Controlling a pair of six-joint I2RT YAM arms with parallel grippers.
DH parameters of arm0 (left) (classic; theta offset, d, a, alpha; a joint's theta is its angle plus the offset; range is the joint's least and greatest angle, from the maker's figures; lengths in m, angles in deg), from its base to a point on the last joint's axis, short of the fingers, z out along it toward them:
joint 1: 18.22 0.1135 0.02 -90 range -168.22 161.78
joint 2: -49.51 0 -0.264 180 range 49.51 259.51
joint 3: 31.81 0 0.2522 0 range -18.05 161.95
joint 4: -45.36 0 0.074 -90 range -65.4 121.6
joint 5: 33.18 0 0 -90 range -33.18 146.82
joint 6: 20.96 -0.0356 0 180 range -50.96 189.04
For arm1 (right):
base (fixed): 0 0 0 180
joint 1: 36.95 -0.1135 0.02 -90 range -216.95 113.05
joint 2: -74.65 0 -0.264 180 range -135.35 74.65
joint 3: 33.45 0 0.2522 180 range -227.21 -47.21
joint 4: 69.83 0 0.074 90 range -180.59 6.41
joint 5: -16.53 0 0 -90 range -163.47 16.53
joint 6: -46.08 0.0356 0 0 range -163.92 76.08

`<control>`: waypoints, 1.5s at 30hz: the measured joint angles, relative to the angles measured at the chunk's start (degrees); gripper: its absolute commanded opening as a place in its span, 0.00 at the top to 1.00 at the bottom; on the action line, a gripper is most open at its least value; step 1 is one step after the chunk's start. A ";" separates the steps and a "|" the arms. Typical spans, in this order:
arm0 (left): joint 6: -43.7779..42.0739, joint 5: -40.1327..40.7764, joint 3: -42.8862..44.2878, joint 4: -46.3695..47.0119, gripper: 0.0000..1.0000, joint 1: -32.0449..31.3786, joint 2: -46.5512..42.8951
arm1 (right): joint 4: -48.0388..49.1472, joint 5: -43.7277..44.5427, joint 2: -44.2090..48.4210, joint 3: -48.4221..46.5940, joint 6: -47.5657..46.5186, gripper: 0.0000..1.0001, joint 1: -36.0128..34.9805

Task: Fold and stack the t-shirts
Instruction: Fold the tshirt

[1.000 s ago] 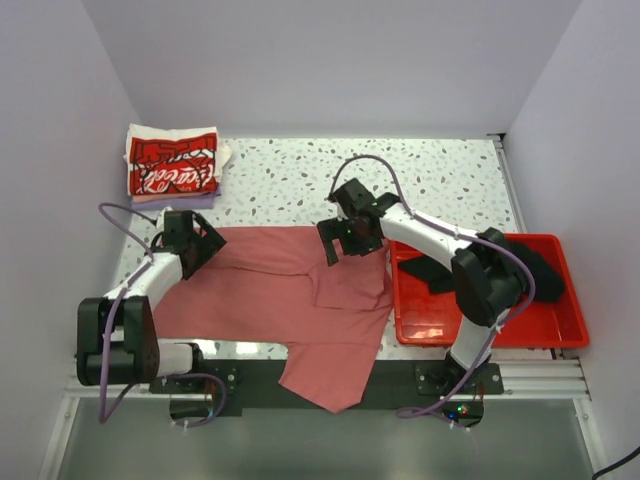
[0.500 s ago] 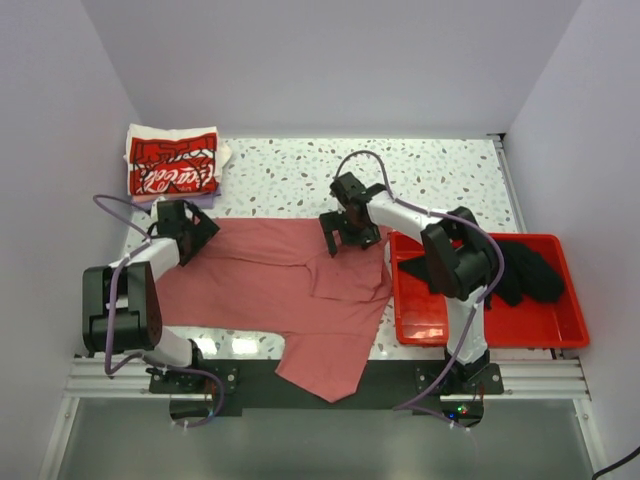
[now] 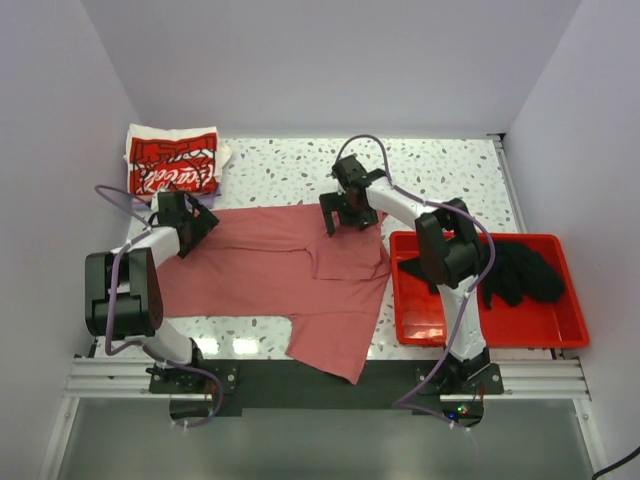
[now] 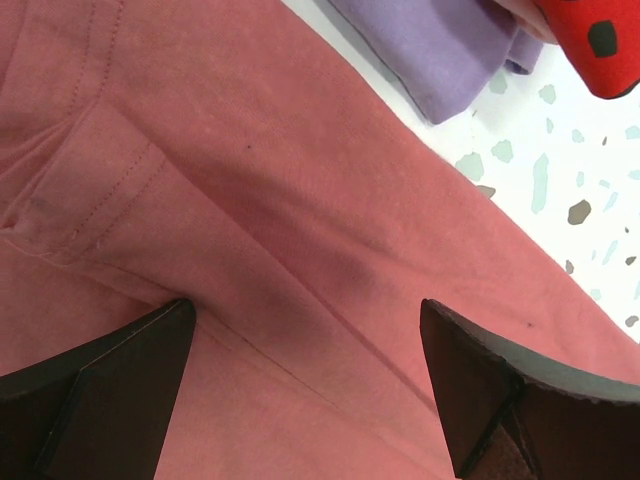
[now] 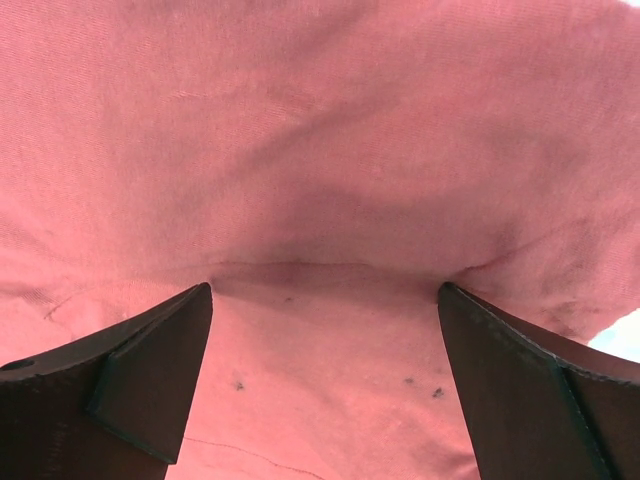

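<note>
The dusty-red t-shirt (image 3: 260, 275) lies spread at centre frame on the surface (image 3: 450, 175). Left jaws stand wide over its upper-left edge, right jaws wide over its upper-right part.

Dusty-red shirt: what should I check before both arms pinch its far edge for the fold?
1. Are the left fingers open: ok.
2. Are the right fingers open: ok.
3. Both over the dusty-red shirt, at its far edge: ok.
4. Shirt flat: not ok. A flap is folded over, and the near part hangs past the table edge.
5. Folded stack clear of left fingers: ok.
6. Fingers touching cloth: cannot tell.
</note>
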 measured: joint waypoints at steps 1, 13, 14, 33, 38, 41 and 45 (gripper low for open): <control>-0.02 0.22 0.07 -0.24 0.00 0.00 0.00 | -0.17 0.00 -0.13 -0.31 -0.17 0.01 0.04; 2.25 8.76 -0.24 -14.21 0.00 0.46 -23.47 | 0.24 -0.94 11.06 5.70 -1.75 0.01 0.44; 3.80 10.45 -1.49 -15.69 0.00 0.50 -28.00 | 0.55 -1.22 14.56 7.93 -1.51 0.01 0.44; 22.38 20.48 -21.42 -35.63 0.06 7.15 -39.74 | 3.34 -6.56 34.32 23.85 -0.33 0.01 0.44; 23.10 22.45 -22.08 -35.71 0.07 7.89 -43.91 | 3.41 -6.54 34.32 23.85 -0.92 0.01 0.44; 23.08 23.87 -22.12 -35.19 0.07 8.70 -44.68 | 3.34 -6.54 34.32 23.85 -1.16 0.01 0.44; 23.06 24.28 -22.16 -33.64 0.07 10.45 -42.34 | 3.13 -6.49 34.32 23.85 -1.53 0.01 0.44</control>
